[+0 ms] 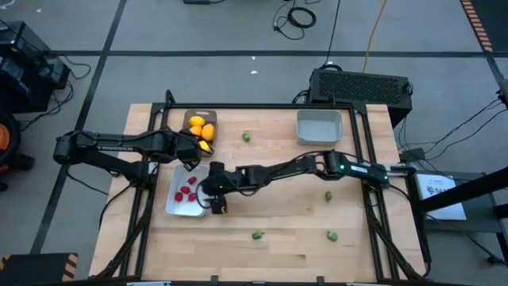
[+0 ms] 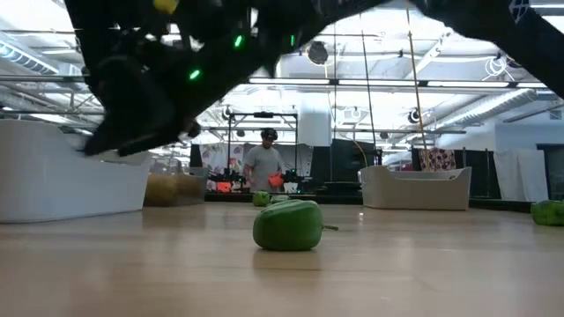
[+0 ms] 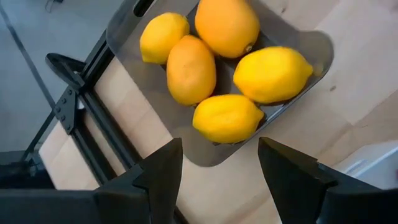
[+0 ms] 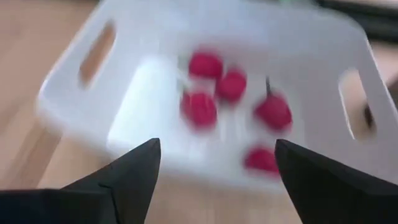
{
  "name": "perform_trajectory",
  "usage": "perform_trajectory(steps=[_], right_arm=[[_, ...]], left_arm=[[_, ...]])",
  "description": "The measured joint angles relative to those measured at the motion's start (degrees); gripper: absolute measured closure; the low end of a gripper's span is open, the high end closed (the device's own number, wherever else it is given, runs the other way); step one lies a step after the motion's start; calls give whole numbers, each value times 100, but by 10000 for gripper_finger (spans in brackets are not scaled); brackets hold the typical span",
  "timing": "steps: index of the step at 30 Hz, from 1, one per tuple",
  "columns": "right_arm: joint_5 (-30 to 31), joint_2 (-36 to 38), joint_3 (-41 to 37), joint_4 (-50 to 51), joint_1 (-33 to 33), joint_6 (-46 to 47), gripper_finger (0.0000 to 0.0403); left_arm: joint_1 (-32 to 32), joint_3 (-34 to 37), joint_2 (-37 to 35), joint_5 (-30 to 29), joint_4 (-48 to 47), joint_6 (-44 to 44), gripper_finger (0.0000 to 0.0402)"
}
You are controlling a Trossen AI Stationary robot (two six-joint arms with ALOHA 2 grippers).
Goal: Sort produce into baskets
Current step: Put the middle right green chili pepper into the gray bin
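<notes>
Low view first: a green piece [image 2: 287, 225] is seen close up on the table [image 2: 282, 282], with another green piece [image 2: 548, 212] at the far right edge, the white tray [image 2: 70, 189] looming at the left and the pale grey bin [image 2: 414, 189] farther back; a person [image 2: 263, 167] is made out in the room beyond, something no other view offers. The arms are reduced here to a dark blur overhead.

From the right wrist view, the right pincer [image 4: 217, 168] is shown released, its fingers spread wide with nothing between them, hanging just above the white tray, where five red berries [image 4: 231, 86] are counted lying loose inside.

From the left wrist view, the left pincer [image 3: 219, 163] is caught parted and empty, poised over the near edge of the grey-brown tray [image 3: 127, 37], in which three lemons [image 3: 191, 70] and two orange fruits are packed touching one another.

Only from the high view is the full layout given: white tray at the table's left-centre beneath the right pincer, grey-brown tray just behind it, pale grey bin at the far right, and four green pieces scattered loose, well apart from both pincers.
</notes>
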State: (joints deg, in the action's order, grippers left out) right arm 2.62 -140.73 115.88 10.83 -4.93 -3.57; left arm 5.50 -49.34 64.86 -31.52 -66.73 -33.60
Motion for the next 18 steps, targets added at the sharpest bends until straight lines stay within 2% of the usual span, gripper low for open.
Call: perform_trajectory(steps=[8,14,16,18], right_arm=[[2,1072,172,4021,10,-264,93],[4,1540,79,6235,17,34,93],[23,1721,-238,6702,-40,216,93],[13,2024,-776,6745,-142,402,93]], left_arm=[[-5,2,0,13,703,450,183],[-107,2,0,295,1189,595,183],[-216,2,1,541,1503,787,183],[-360,2,2,785,1912,1024,183]])
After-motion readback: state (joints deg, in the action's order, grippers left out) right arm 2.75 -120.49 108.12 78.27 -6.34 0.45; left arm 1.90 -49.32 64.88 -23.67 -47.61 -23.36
